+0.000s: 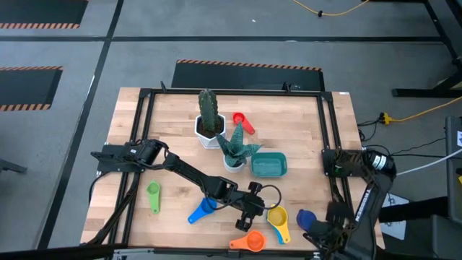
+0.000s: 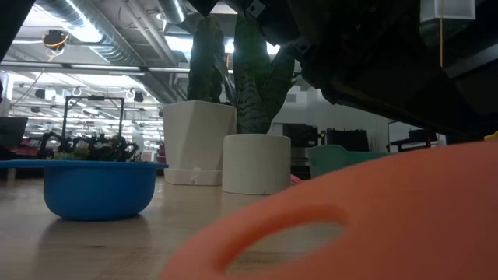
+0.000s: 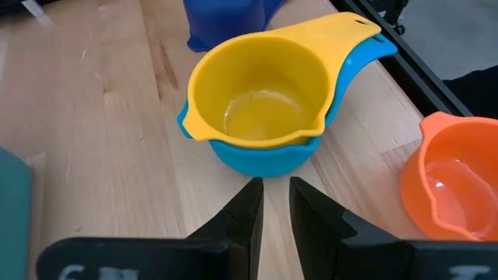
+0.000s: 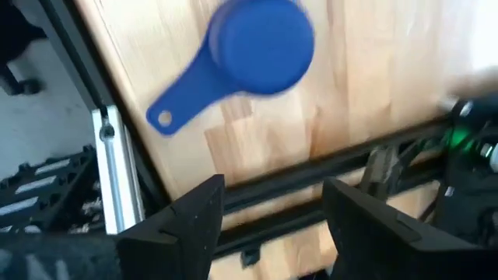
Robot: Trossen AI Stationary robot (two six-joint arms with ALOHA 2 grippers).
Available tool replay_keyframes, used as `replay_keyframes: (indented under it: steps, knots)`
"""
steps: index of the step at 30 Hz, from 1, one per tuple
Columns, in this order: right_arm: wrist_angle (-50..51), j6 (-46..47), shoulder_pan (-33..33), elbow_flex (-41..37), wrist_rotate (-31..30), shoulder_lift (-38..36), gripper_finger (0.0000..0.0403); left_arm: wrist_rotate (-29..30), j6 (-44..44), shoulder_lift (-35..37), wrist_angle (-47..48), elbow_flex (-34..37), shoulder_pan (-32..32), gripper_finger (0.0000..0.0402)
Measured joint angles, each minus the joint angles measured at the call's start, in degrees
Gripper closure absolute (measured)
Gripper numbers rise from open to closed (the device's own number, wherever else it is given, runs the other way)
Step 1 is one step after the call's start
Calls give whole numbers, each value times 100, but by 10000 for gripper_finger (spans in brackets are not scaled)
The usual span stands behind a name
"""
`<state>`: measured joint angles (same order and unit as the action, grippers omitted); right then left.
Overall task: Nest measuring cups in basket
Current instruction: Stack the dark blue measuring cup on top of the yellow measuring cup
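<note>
The left gripper, jaws nearly closed and empty, faces a yellow plastic measuring cup nested in a light-blue one, well apart from the teal plastic basket. Next move: probably lowering the right gripper. The right gripper moves parted above a dark-blue cup.

yellow cup nested in light-blue cup | orange cup | dark-blue cup | green cup | red cup | basket teal | pots white, seemingly | surface pale wood
</note>
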<state>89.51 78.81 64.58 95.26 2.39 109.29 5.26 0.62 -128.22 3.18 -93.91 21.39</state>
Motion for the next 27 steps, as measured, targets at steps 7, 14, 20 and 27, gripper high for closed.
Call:
replay_keyframes:
  steps: [7,14,20,27]
  knots:
    - [-33,-8,-158,-818,-190,-457,181,0,3,0,-1,0,0,344]
    - [-1730,1148,-326,-2168,-270,-1386,182,0,7,0,2,0,0,344]
    - [-3343,1832,-315,-2598,81,-1666,181,0,4,0,0,0,0,344]
    - [-3838,1691,-254,-2624,183,-1422,180,-1,2,0,2,0,0,344]
